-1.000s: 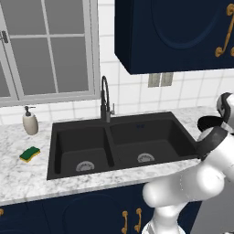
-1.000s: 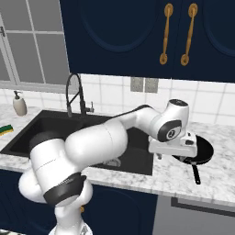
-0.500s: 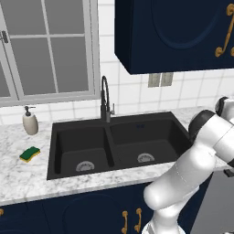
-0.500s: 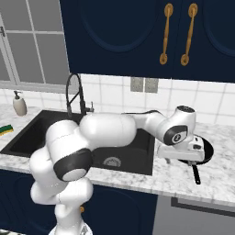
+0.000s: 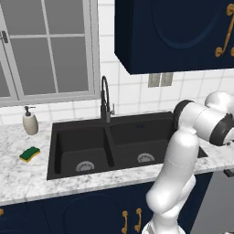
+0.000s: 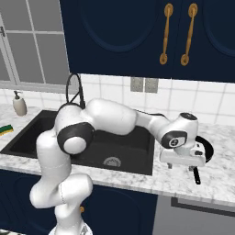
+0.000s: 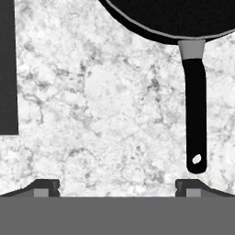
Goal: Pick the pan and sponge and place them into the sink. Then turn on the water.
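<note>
Since a second ago we see the arm stretched further out to the right, its elbow swung over the sink (image 6: pixel 92 147) and the hand lowered toward the marble worktop (image 6: pixel 220 176) beside the pan (image 6: pixel 207 148). Our gripper (image 7: pixel 117 187) stands wide apart and holds nothing; in the hand view its two dark tips rise at the bottom over bare marble. In that view the pan's (image 7: pixel 170 18) black bowl lies at the top, and its handle (image 7: pixel 195 114) runs down toward the right-hand tip, ending just short of it, so the handle sits off to one side of the gap rather than between the jaws. From the right base view the pan rests flat on the worktop to the right of the sink, partly behind the hand. In the left base view the sponge (image 5: pixel 29 154) lies green side up on the worktop left of the sink (image 5: pixel 59 137), well apart from the arm, near a soap dispenser (image 5: pixel 30 121).
</note>
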